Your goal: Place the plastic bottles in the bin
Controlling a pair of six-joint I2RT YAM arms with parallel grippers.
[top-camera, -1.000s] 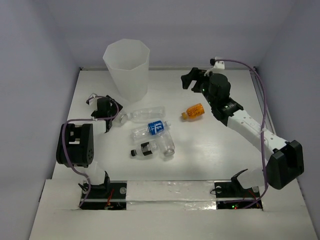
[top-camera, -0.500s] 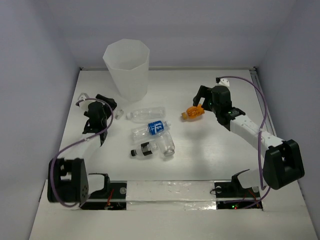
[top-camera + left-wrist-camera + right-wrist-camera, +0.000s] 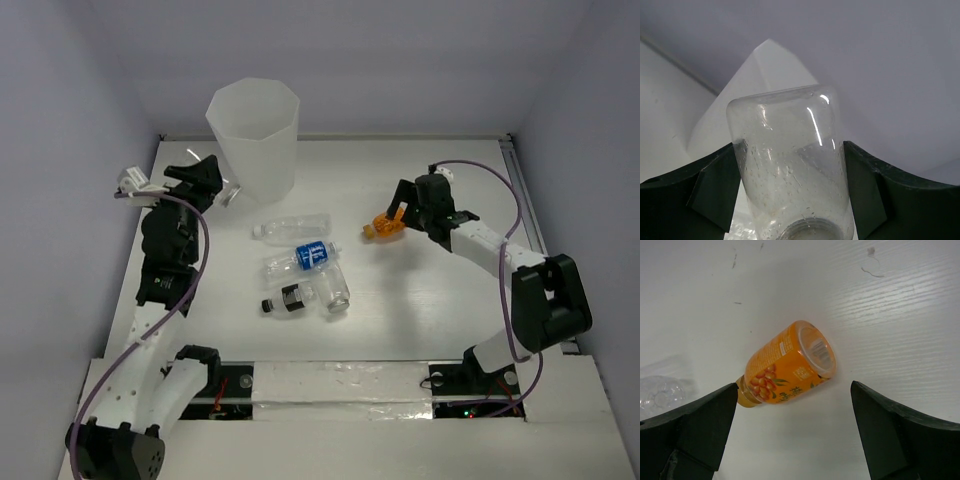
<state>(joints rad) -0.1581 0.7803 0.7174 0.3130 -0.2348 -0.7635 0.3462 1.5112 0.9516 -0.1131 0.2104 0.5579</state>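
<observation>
One orange bottle (image 3: 787, 367) just beyond right tool's (image 3: 794, 386) jaws

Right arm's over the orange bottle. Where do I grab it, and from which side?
Take the orange bottle by its labelled middle, coming straight down. It lies on its side, cap near one finger of the open right gripper, so probably twist the wrist until the jaws close across its round body.

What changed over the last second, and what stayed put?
The left gripper closed on a small clear bottle and lifted it off the table toward the bin. The right gripper came down, open, toward the orange bottle, which still lies on the table. The bin and the four middle bottles stayed put.
</observation>
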